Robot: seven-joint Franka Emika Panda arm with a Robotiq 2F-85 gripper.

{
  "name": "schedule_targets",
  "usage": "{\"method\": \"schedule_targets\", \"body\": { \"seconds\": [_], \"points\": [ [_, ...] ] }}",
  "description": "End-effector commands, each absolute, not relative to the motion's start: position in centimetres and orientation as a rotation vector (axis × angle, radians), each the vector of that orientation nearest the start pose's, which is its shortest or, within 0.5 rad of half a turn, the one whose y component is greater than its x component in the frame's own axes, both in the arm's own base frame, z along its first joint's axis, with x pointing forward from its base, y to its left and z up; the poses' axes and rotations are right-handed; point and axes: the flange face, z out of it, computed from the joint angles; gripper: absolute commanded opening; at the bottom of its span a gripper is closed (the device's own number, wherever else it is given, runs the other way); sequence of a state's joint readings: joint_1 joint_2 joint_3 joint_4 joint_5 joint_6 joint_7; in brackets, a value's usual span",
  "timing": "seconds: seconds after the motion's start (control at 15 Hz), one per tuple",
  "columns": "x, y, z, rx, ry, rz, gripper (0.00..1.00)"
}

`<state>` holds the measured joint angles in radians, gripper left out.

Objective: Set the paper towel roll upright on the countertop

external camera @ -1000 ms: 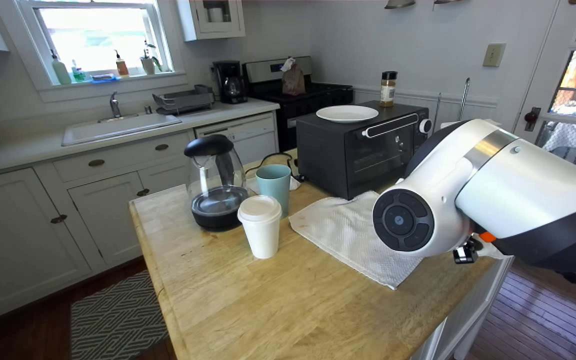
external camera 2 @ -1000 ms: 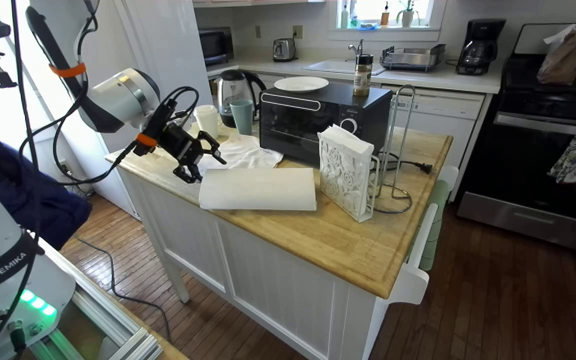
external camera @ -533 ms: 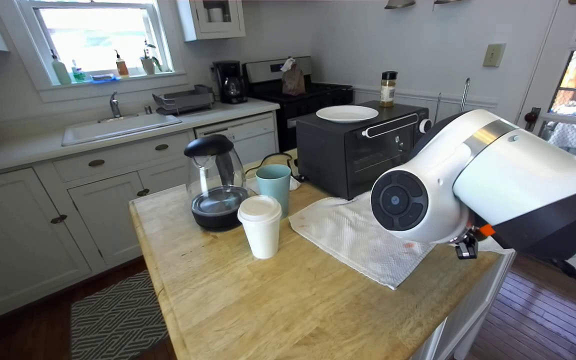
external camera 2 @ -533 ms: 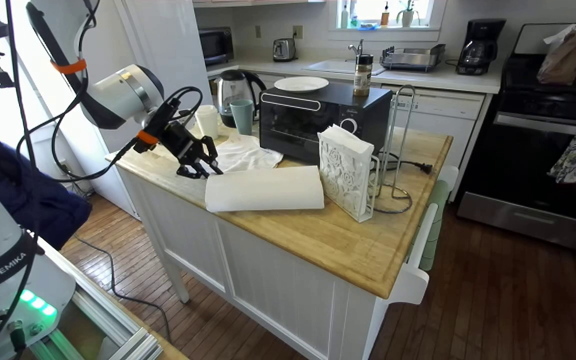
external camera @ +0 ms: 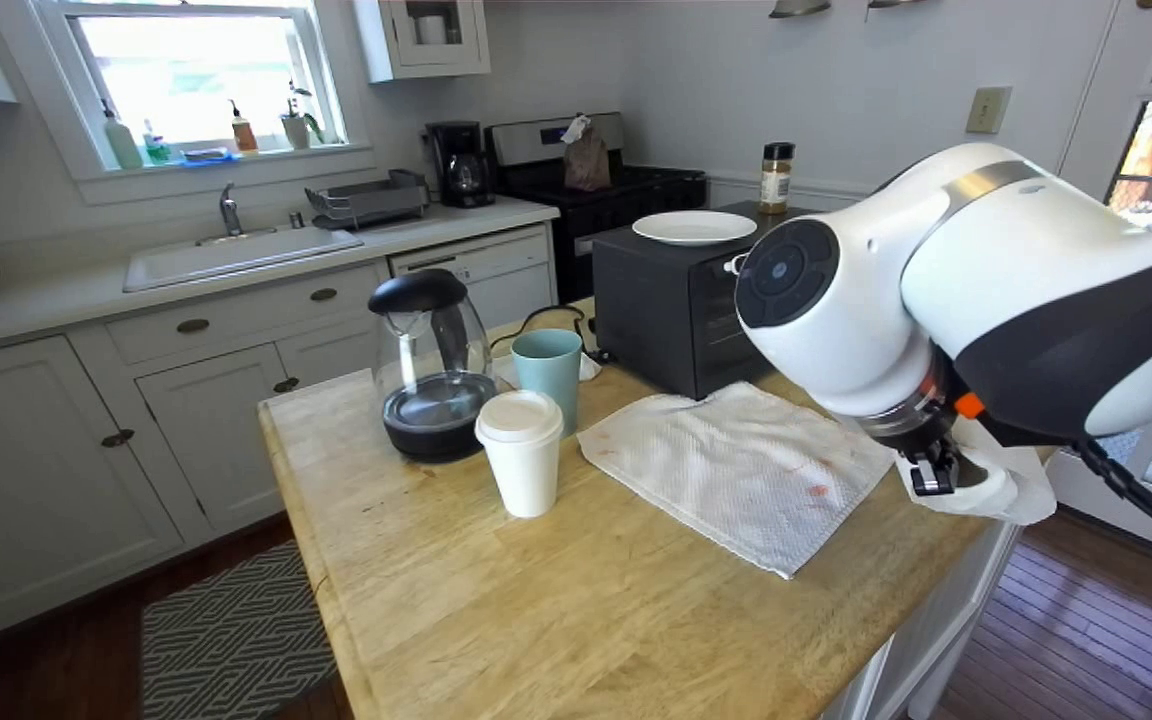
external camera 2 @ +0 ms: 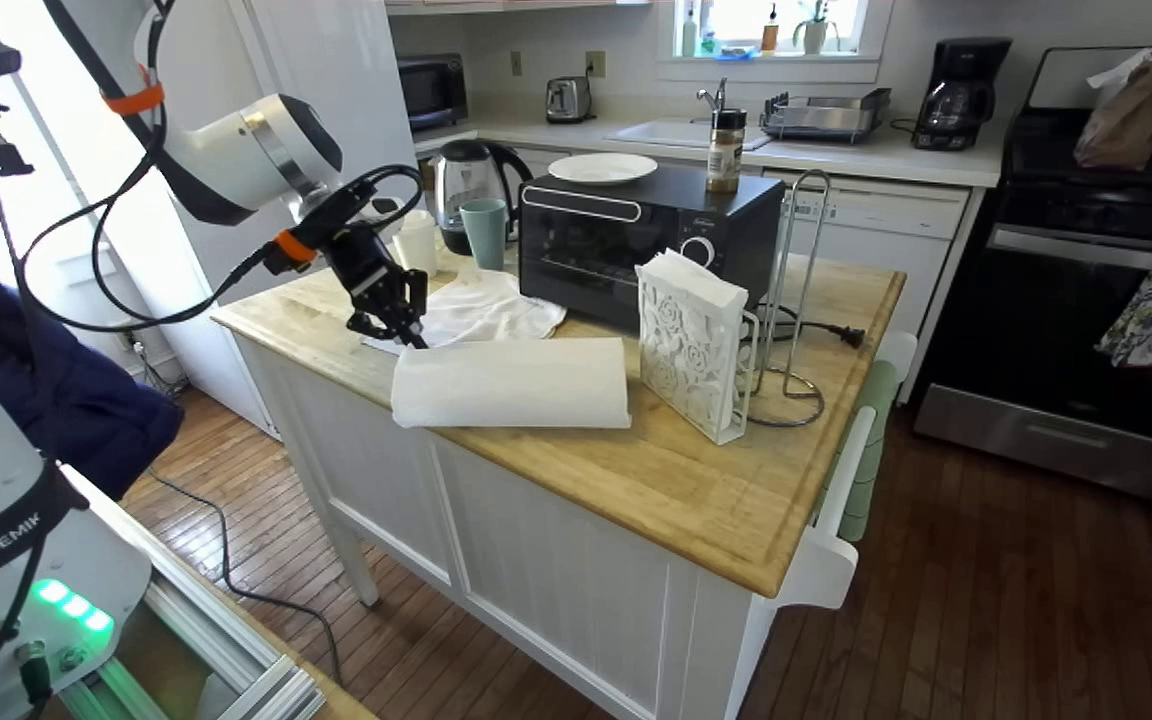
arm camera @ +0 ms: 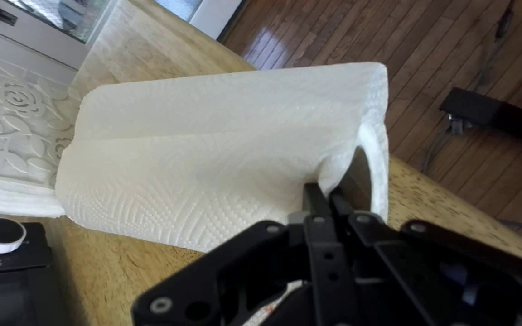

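Observation:
The paper towel roll [external camera 2: 511,385] lies on its side along the edge of the countertop [external camera 2: 626,480]. Its hollow end faces my gripper [arm camera: 328,192]; the wrist view shows the jaws pinched together on the rim of that end. One finger is pressed into the outer paper, the other sits inside the dark core, and the paper wall is creased between them. In an exterior view the arm hides much of the roll [external camera: 1021,485], with only its near end showing beside the gripper [external camera: 934,475].
A flat white paper sheet [external camera: 736,480] lies beside the gripper. The black toaster oven [external camera 2: 636,245] stands behind the roll. At the roll's far end is a white napkin holder [external camera 2: 691,345], with a wire stand [external camera 2: 796,300] past it. White cup [external camera: 521,455], teal cup [external camera: 548,370] and kettle [external camera: 433,370] stand farther off.
The jaws, apart a second ago, have come together on the roll's rim. The wrist has tipped to point more steeply down. The roll slid toward the napkin holder, then back.

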<state>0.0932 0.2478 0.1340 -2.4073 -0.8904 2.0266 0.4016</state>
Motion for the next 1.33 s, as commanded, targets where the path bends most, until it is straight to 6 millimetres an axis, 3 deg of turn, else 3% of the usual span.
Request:
{"method": "schedule_targets", "body": {
  "seconds": [0.0, 0.4, 0.93, 1.07, 1.13, 1.27],
  "points": [
    [43.4, 4.8, 21.8, 2.436, 0.552, -0.432, 0.01],
    [43.9, 3.0, 25.9, 2.658, 0.449, -0.416, 0.01],
    [43.9, -2.7, 31.8, 2.937, 0.267, -0.403, 0.01],
    [44.0, -3.7, 32.5, 2.986, 0.204, -0.398, 0.01],
    [44.7, -3.0, 31.6, 2.931, 0.237, -0.391, 0.04],
    [44.6, -3.7, 32.1, 2.955, 0.209, -0.383, 0.04]
  ]
}}
